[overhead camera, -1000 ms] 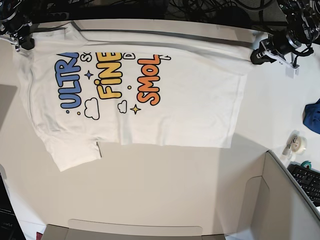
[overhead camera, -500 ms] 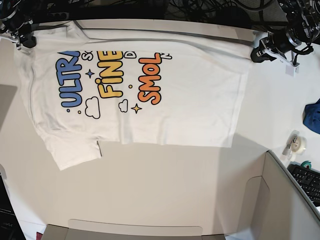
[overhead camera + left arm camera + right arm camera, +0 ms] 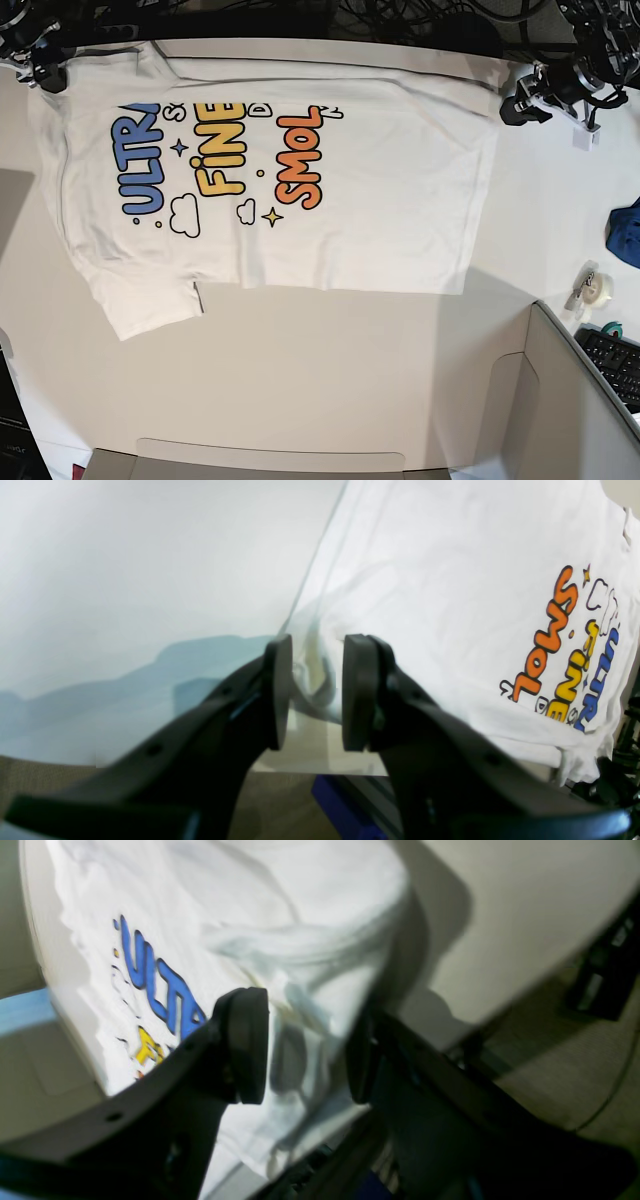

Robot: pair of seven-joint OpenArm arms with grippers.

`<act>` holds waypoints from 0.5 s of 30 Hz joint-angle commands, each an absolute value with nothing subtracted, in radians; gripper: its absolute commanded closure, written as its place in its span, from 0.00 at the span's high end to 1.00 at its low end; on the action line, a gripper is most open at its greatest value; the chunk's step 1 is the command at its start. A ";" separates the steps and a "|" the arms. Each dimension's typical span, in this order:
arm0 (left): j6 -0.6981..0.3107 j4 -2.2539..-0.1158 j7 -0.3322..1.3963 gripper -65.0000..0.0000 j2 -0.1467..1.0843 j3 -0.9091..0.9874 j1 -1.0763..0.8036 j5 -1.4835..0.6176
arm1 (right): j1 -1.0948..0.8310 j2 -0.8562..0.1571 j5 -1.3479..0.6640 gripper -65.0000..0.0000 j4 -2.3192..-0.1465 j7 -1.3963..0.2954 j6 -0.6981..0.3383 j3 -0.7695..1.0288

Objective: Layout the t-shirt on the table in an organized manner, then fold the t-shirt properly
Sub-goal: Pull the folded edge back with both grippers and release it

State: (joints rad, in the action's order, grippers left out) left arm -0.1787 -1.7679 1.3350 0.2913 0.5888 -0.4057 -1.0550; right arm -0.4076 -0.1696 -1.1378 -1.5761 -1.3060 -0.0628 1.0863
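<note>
The white short-sleeved t-shirt [image 3: 300, 190] with the blue, yellow and orange cartoon lettering lies partly folded, print side up, across the upper half of the base view on the large off-white bench [image 3: 330, 380]. One sleeve points to the lower left of that frame.

The left gripper [image 3: 312, 692] is at the upper right corner of the shirt in the base view. In its wrist view the black fingers [image 3: 278, 690] stand apart with a clear gap, and the corner of the white fabric lies between them at the edge of the bench. Neither finger presses on the cloth.

The right gripper [image 3: 305, 1045] is at the upper left corner of the base view. Its fingers [image 3: 247, 1042] are also parted, with a wrinkled fold of the shirt between them, not clamped.

A small dark blue cloth [image 3: 627, 232] lies at the right edge of the base view.
</note>
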 commanded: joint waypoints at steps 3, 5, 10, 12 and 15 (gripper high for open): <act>-0.168 -1.785 1.337 0.27 0.308 0.599 -0.406 -1.081 | -0.443 -0.202 -1.129 0.40 -1.584 -1.303 -0.056 1.124; -0.168 -1.787 1.337 0.27 0.311 0.608 -0.406 -1.081 | -0.456 -0.206 -1.142 0.40 -1.584 -1.303 -0.056 1.158; -0.170 -1.787 1.342 0.27 0.312 0.717 -0.407 -1.084 | -0.469 -0.248 -1.161 0.40 -1.609 -1.303 -0.056 1.276; -0.171 -1.788 1.342 0.27 0.314 0.751 -0.403 -1.084 | -0.463 -0.255 -1.158 0.40 -1.639 -1.303 -0.056 1.330; -0.171 -1.788 1.342 0.27 0.315 0.760 -0.395 -1.084 | -0.427 -0.292 -1.152 0.40 -1.695 -1.302 -0.056 1.366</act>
